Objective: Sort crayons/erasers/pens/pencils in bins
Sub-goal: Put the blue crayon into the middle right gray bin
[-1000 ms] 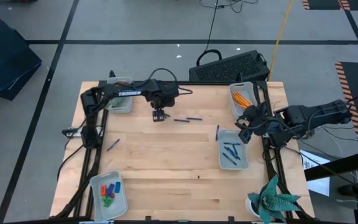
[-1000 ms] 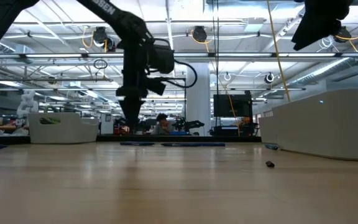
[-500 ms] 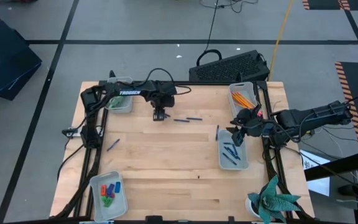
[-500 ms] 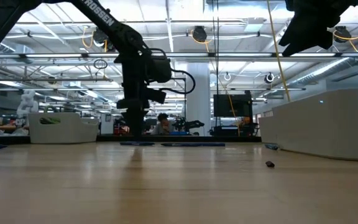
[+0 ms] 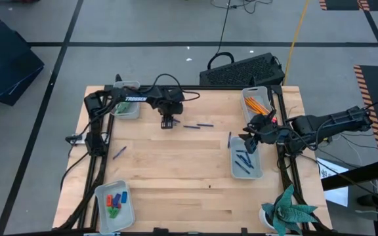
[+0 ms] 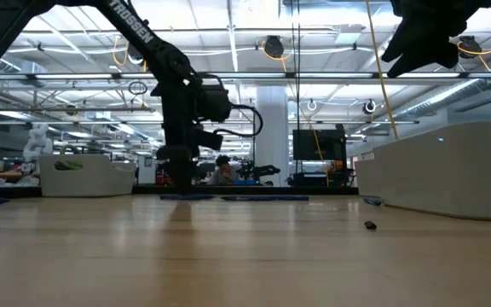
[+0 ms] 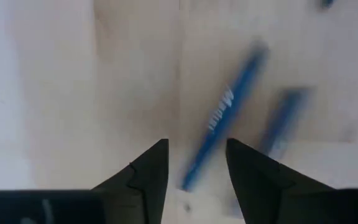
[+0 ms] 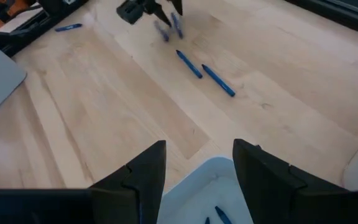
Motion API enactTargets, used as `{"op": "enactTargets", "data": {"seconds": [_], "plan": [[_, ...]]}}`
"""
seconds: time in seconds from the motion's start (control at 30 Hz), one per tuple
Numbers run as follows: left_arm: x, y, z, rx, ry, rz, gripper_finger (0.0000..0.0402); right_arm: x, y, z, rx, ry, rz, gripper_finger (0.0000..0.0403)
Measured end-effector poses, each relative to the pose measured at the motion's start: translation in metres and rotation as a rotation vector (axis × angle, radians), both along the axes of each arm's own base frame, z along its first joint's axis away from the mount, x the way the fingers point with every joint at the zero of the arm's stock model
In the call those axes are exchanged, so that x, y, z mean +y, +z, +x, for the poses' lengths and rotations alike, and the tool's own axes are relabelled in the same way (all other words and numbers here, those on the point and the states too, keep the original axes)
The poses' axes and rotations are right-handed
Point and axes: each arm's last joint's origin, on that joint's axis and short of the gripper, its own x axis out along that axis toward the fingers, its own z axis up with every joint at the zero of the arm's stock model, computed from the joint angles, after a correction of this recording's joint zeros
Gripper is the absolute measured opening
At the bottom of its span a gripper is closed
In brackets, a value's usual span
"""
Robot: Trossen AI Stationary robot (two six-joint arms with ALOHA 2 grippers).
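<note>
Judging from above, I find erasers [image 5: 115, 202], pencils [image 5: 257, 104] and several pens [image 5: 244, 160] binned, while loose pens [image 5: 198, 125] remain near the table's far edge, my left gripper [image 5: 167, 122] straddling one with fingers apart, and the right gripper [image 5: 251, 138] hanging open over the pen bin [image 5: 259, 172].

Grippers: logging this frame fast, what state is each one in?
Left gripper: open, low over a blue pen, nothing held.
Right gripper: open, empty, above the pen bin.

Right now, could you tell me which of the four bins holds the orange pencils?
The far right bin, at the table's back corner beside the right arm. The bin just nearer holds blue pens, and the near-left bin holds erasers.
</note>
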Motion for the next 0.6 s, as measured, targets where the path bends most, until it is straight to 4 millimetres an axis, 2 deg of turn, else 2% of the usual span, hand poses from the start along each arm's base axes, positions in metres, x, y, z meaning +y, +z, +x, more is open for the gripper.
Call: {"op": "enactTargets", "data": {"seconds": [0.4,0.5,0.6], "plan": [[-0.0038,-0.0053,-0.0006,-0.013,0.058,-0.018,0.0155,0.0022,0.0029,0.0035,-0.042,0.035,0.048,0.018],[-0.0043,-0.0057,-0.0011,-0.016,0.144,-0.04,0.0119,0.0022,0.003,0.0036,-0.048,0.023,0.062,0.018],[-0.0047,-0.0061,-0.0008,-0.025,0.211,-0.055,0.0064,0.0023,0.0033,0.0039,-0.055,0.019,0.068,0.018]]}}
